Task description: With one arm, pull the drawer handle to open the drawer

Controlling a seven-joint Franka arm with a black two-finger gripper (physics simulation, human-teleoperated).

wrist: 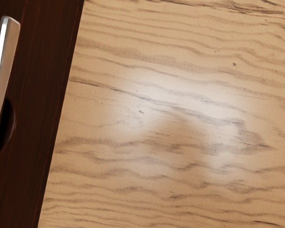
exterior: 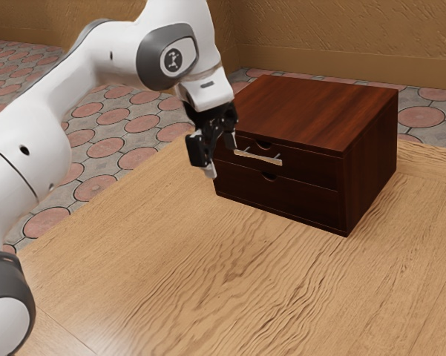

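Wood-grain table (exterior: pixel 208 282) above patterned tile floor (exterior: pixel 111 119); spread tool (exterior: pixel 221 157) hovers beside the drawer handle (exterior: pixel 257 156).

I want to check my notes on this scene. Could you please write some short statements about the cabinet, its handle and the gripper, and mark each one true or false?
1. The dark cabinet stands on a wooden table. True.
2. The metal handle is on the lower drawer. False: it is on the upper drawer.
3. The gripper is at the handle's end on the exterior view's left. True.
4. The gripper is shut on the handle. False: it is open, beside the handle's end.
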